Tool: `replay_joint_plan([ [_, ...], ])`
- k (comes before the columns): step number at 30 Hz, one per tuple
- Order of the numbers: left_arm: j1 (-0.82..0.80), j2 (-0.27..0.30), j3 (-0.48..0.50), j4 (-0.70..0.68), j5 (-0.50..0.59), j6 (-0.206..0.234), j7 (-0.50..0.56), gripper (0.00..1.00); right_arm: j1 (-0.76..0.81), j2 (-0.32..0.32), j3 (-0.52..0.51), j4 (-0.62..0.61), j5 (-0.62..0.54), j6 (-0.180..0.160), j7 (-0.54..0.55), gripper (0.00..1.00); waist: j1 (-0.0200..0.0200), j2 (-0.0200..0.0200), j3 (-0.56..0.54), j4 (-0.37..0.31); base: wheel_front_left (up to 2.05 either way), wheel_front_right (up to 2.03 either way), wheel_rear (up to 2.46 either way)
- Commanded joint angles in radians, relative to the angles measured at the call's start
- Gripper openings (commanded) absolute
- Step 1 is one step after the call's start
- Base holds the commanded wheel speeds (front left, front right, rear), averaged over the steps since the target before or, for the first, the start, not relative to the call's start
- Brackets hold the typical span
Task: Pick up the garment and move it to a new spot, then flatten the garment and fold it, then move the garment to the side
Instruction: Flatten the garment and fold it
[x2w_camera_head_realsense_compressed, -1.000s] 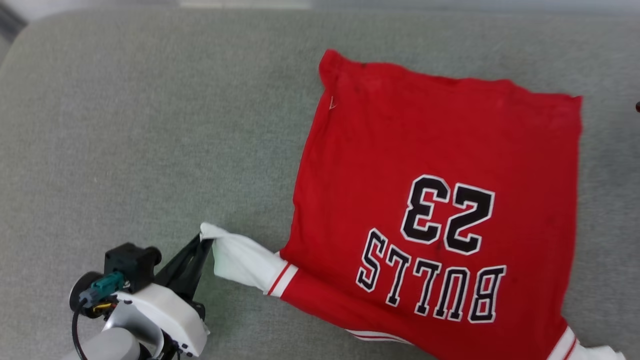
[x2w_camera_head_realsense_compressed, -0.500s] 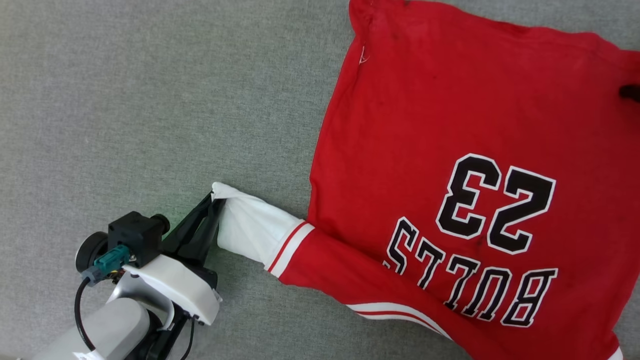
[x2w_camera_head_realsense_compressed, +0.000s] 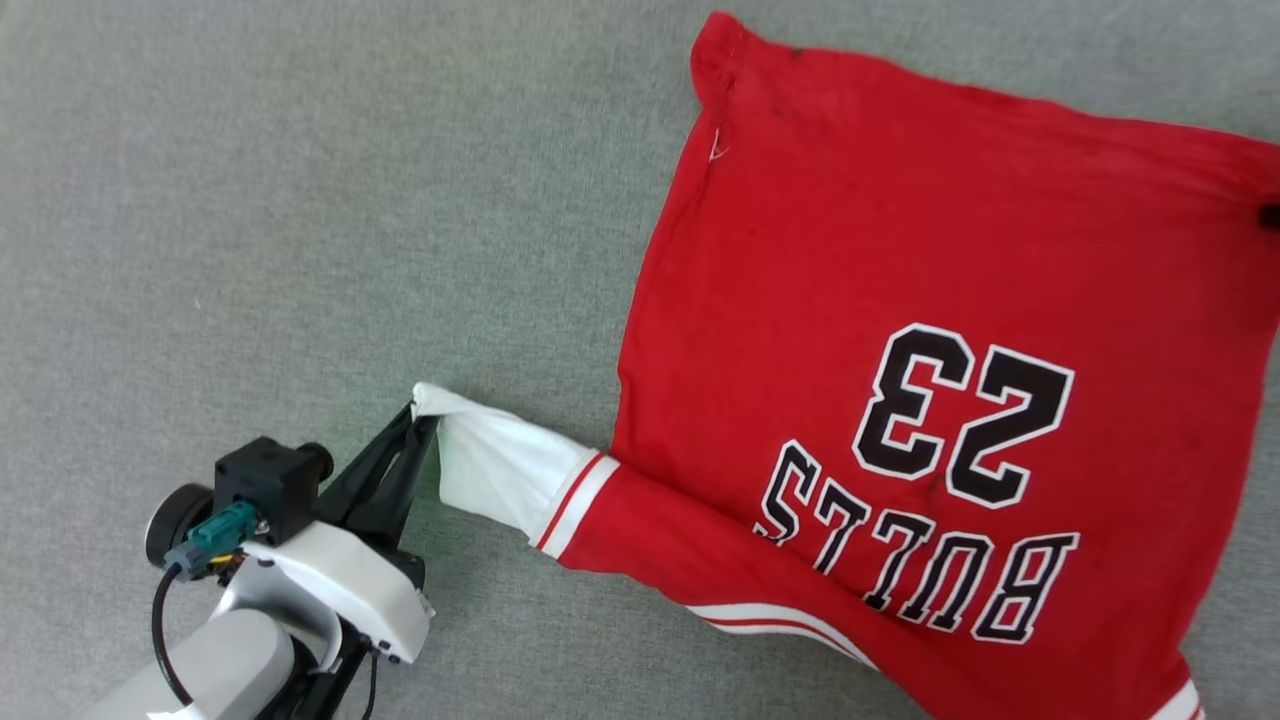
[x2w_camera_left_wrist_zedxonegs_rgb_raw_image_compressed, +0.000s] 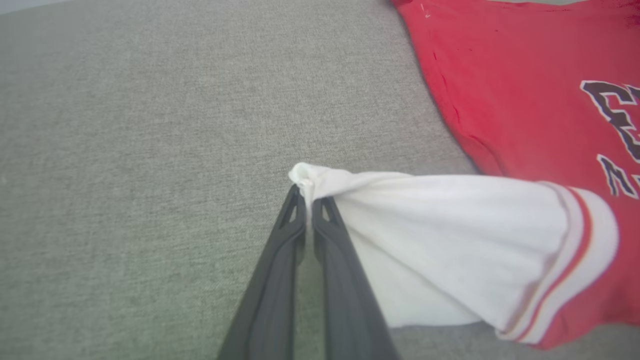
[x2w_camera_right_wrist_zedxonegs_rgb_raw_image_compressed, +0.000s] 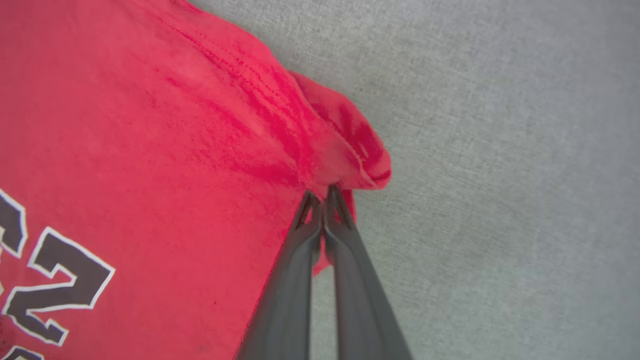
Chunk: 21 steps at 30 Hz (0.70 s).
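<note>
On the grey fabric surface (x2w_camera_head_realsense_compressed: 250, 200), the garment (x2w_camera_head_realsense_compressed: 900, 230) lies spread flat, print side up, pinched by both grippers.

The "BULLS 23" print (x2w_camera_head_realsense_compressed: 930, 470) reads upside down in the head view, in the half of the red body nearest the robot. Left of the print, past the striped trim (x2w_camera_head_realsense_compressed: 575, 500), the white sleeve (x2w_camera_head_realsense_compressed: 500, 475) stretches outward. The left gripper (x2w_camera_head_realsense_compressed: 420, 420) has its two dark fingers pressed together on the sleeve's bunched end, drawing the cloth into a small peak at the tips. Beyond the print on the robot's right, at the garment's far red corner, the right gripper (x2w_camera_right_wrist_zedxonegs_rgb_raw_image_compressed: 324, 192) has its fingers closed on a puckered fold of red cloth, and creases run from that grip along the far hem. The other far corner, up and left of the print, lies free and slightly curled.
</note>
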Motion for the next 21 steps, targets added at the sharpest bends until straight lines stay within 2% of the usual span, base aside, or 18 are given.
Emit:
replay_joint_plan([
  [1, 0.025, 0.001, 0.005, 0.007, -0.007, 0.000, -0.002, 0.00, 0.022, -0.021, 0.018, -0.031, 0.022, -0.001, -0.017, 0.00, -0.0002, 0.0000, -0.064, -0.026, 0.00, 0.00, 0.00],
  [7, 0.082, 0.006, 0.009, 0.012, -0.023, 0.013, -0.002, 0.00, 0.168, -0.155, 0.078, -0.222, 0.134, -0.001, -0.066, 0.00, -0.0002, 0.0000, -0.161, -0.068, 0.00, 0.00, 0.00],
  [13, 0.126, 0.023, 0.008, 0.010, -0.036, 0.025, -0.001, 0.00, 0.416, -0.270, 0.051, -0.386, 0.215, -0.001, -0.140, 0.00, -0.0002, 0.0000, -0.222, -0.109, 0.00, 0.00, 0.00],
  [14, 0.126, 0.023, 0.008, 0.010, -0.036, 0.025, -0.001, 0.00, 0.416, -0.270, 0.051, -0.386, 0.215, -0.001, -0.140, 0.00, -0.0002, 0.0000, -0.222, -0.109, 0.00, 0.00, 0.00],
  [17, 0.145, 0.027, 0.009, 0.011, -0.045, 0.031, -0.001, 0.00, 0.567, -0.300, 0.011, -0.422, 0.240, -0.001, -0.189, 0.00, -0.0002, 0.0000, -0.246, -0.128, 0.00, 0.00, 0.00],
  [21, 0.164, 0.033, 0.006, 0.008, -0.047, 0.038, -0.001, 0.00, 0.773, -0.296, -0.047, -0.428, 0.257, -0.001, -0.247, 0.00, -0.0002, 0.0000, -0.265, -0.148, 0.00, 0.00, 0.00],
])
